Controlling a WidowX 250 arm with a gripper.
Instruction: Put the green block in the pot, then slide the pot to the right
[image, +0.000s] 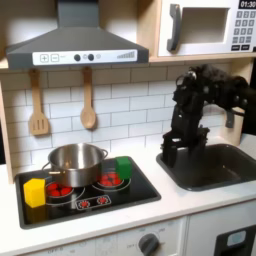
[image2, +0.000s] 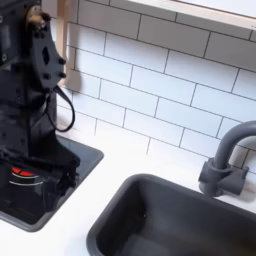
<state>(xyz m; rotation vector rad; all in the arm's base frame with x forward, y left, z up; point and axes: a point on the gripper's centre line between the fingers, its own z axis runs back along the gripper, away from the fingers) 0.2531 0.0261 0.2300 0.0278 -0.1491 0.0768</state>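
the pot (image: 76, 163) sits on the stove (image: 140, 190), the green block (image: 123, 167) at its 3 o'clock; the gripper (image: 171, 152) hangs left of the sink (image: 222, 175), jaws open.

The black arm (image: 205, 100) is seen folded at the first exterior view's right, its upper links raised and bent forward. The gripper (image: 170, 153) is pointed downward at its lower end; its jaws are parted. In the second exterior view, the arm's black body (image2: 35, 100) is seen close up at the left.
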